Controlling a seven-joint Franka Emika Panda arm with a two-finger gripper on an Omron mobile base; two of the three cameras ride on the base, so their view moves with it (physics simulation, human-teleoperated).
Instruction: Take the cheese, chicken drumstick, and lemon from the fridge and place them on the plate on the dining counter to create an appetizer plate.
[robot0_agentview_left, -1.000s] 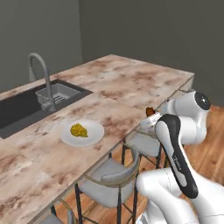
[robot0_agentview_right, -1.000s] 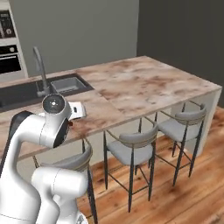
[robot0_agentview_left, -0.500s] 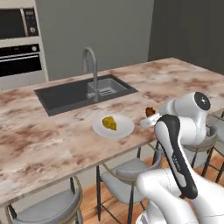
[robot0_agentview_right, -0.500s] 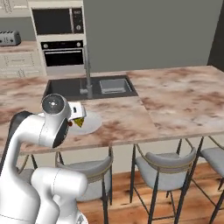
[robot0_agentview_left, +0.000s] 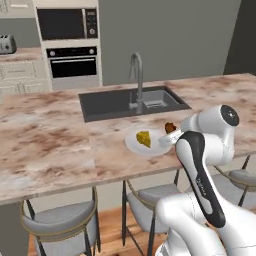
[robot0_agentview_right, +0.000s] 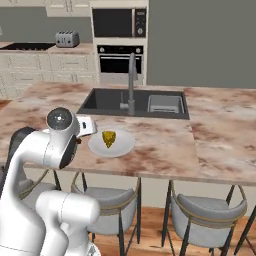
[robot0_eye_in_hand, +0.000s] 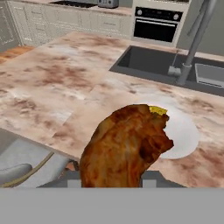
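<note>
Kitchen: we see marbled worktop (robot0_agentview_left: 55, 140) with dark sink (robot0_agentview_left: 132, 101). Plate (robot0_agentview_right: 122, 146) near front edge, cheese (robot0_agentview_right: 108, 138) on it. Our tool (robot0_agentview_left: 172, 134) holds drumstick (robot0_eye_in_hand: 124, 146) just beside plate rim.

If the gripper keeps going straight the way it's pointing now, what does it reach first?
Most likely the plate. In the hand view the chicken drumstick held in the gripper points toward it, with the cheese already there. Depth is unclear; the near rim or the dining counter just before it could come first.
</note>
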